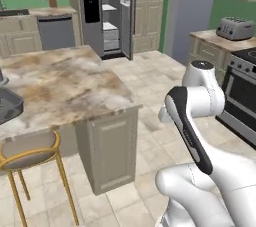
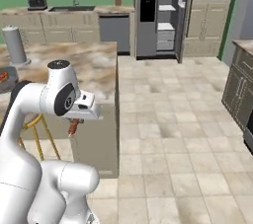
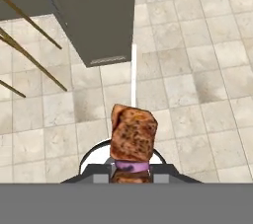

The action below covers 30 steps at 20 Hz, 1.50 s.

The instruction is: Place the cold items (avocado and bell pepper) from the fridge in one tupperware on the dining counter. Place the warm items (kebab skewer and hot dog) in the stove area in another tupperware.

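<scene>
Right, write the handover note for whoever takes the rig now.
Gripper: shut on the kebab skewer, held over the floor tiles beside the dining counter.
Dark grey tupperware: on the counter, at the left edge of the view; something red lies in it, too small to identify.
Fridge: door open; avocado and bell pepper not discernible.
Done: skewer picked up.
Left: place it in the grey tray; the other items' status is unclear.

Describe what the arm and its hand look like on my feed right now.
The arm is glossy white, built of rounded, bulbous segments. A long black stripe runs down one link, and dark caps close the joint ends. The hand shows two small dark finger tips, with a white curved rim behind them. No cables visible.
</scene>
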Motion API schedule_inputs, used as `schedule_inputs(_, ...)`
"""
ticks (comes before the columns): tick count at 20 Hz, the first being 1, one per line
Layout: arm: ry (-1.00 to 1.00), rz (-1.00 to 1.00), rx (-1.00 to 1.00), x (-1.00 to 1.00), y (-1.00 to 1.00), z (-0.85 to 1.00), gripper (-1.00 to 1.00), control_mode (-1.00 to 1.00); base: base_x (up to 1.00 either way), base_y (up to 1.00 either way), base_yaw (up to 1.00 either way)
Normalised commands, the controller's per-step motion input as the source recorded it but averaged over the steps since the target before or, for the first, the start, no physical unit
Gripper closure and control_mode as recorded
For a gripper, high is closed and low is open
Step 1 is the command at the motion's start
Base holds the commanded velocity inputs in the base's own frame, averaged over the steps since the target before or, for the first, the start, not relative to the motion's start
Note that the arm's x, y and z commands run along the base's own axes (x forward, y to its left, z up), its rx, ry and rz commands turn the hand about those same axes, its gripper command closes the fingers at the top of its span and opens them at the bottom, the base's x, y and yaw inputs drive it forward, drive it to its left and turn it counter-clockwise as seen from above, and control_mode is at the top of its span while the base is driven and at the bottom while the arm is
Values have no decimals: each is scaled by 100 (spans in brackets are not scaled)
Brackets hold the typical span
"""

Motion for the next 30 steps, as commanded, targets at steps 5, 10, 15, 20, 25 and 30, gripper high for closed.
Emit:
schedule_inputs(5, 0, 0, 0, 0, 0, 0, 100, 100, 0, 100, 29)
schedule_inputs(10, 0, 0, 0, 0, 0, 0, 100, 100, -1, 100, 38)
schedule_inputs(15, 0, 0, 0, 0, 0, 0, 100, 100, 36, 81, 33)
schedule_inputs(20, 0, 0, 0, 0, 0, 0, 100, 100, 76, 63, -1)
schedule_inputs(25, 0, 0, 0, 0, 0, 0, 100, 100, 85, 62, -8)
schedule_inputs(30, 0, 0, 0, 0, 0, 0, 100, 100, 28, 16, 0)
